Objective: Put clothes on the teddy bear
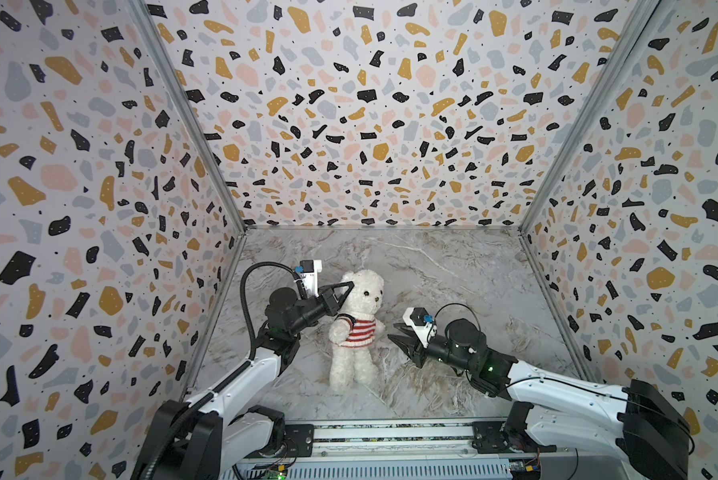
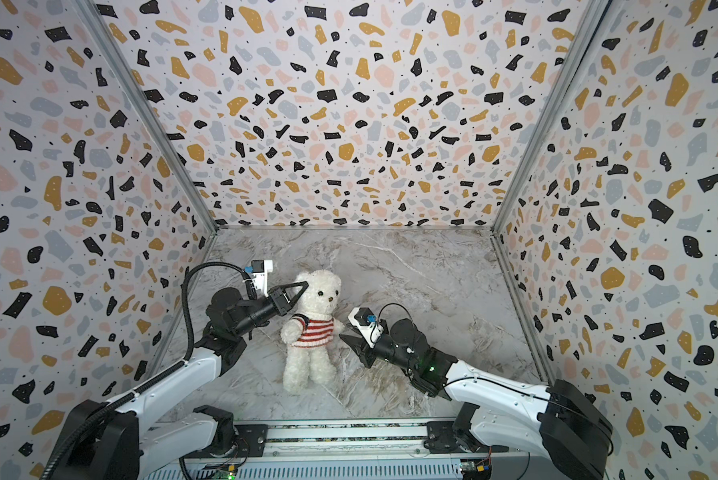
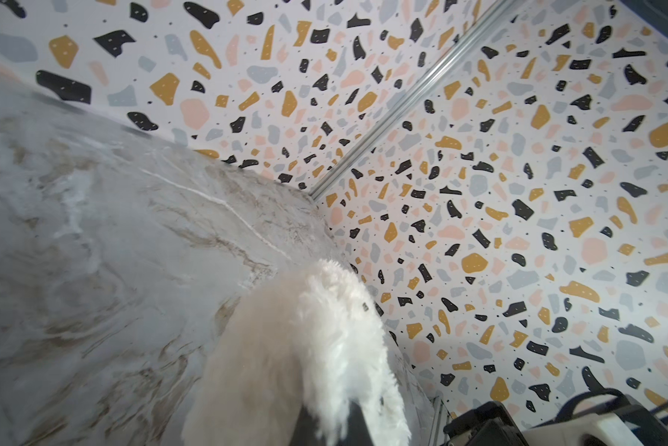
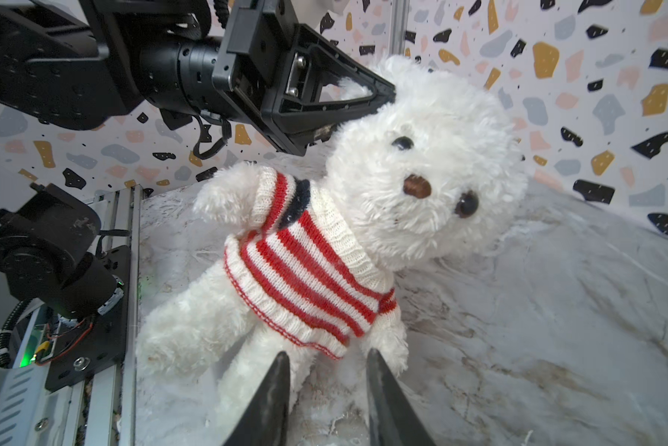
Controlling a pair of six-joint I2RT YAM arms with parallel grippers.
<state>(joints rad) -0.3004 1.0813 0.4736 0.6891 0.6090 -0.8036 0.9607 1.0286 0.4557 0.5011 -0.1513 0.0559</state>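
Note:
The teddy bear (image 1: 363, 295) (image 2: 322, 289) is held up over the marble table, wearing a red-and-white striped sweater (image 1: 357, 332) (image 2: 312, 330) (image 4: 309, 270) over its chest. My left gripper (image 1: 351, 286) (image 2: 305, 284) (image 4: 386, 92) is shut on the bear's ear, and white fur (image 3: 305, 340) bulges out between its dark fingers (image 3: 305, 424). My right gripper (image 1: 392, 331) (image 2: 343, 332) (image 4: 326, 357) is open just beside the bear's arm and the sweater's hem. There is nothing between its fingers (image 4: 282, 370). In the right wrist view the bear's face (image 4: 421, 154) shows in full.
The marble table (image 1: 453, 282) is boxed in by terrazzo-patterned walls (image 1: 370, 124) at the back and both sides. A metal rail (image 1: 390, 432) with both arm bases runs along the front edge. The left arm's base joint (image 4: 46, 247) sits near the bear's legs.

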